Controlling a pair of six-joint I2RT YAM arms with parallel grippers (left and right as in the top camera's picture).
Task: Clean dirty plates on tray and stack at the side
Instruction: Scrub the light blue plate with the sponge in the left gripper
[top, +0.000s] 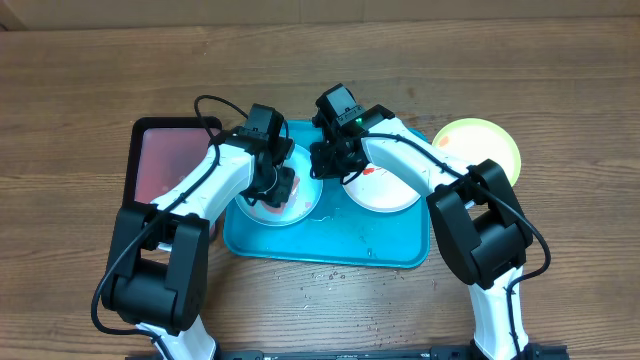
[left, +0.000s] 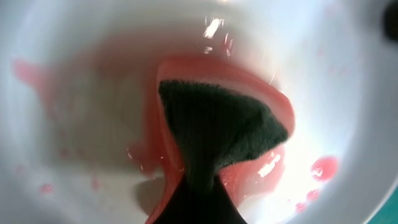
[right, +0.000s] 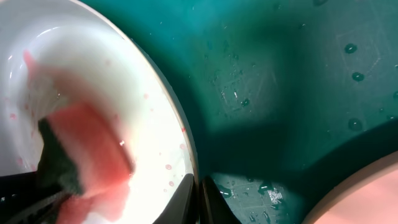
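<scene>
Overhead: tray (top: 330, 250) on wooden table (top: 590, 270); left gripper (top: 273, 183) clamps sponge (left: 217, 127), right gripper (right: 199, 198) pinches plate (right: 93, 62).

Wooden worktop (top: 80, 90) has a teal tray (top: 330, 245) mid-front, black tray (top: 160, 160) just left, green-rimmed plate (top: 490, 145) right.

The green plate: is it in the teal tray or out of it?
Out: the green plate lies on the wooden table, beside the tray's right edge.
</scene>
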